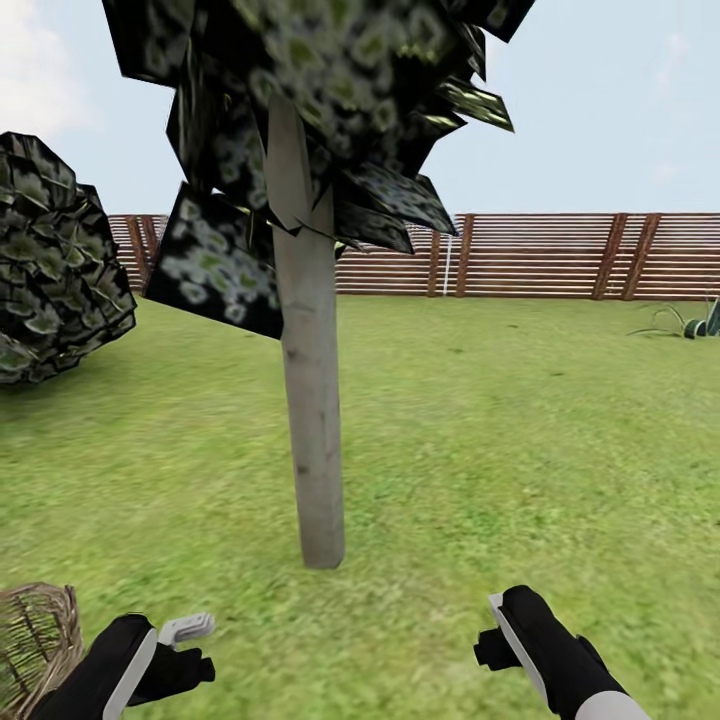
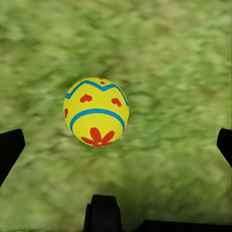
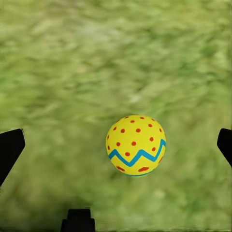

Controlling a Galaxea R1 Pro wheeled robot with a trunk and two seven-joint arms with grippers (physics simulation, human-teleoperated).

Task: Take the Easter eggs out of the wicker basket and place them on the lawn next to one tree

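Lawn [image 1: 520, 430], tree [image 1: 313, 400] ahead. Left gripper [image 2: 116, 145] wide open, empty above flower egg [image 2: 96, 112]; right gripper [image 3: 116, 145] likewise above dotted egg [image 3: 136, 145]. Advice: lift clear without nudging; third egg unseen.

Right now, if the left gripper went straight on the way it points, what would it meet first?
Most likely the egg with the red flower mark, which sits between the open fingers of the left gripper in its wrist view, slightly off centre. Behind it is only grass. Depth is unclear, so the gap cannot be judged.
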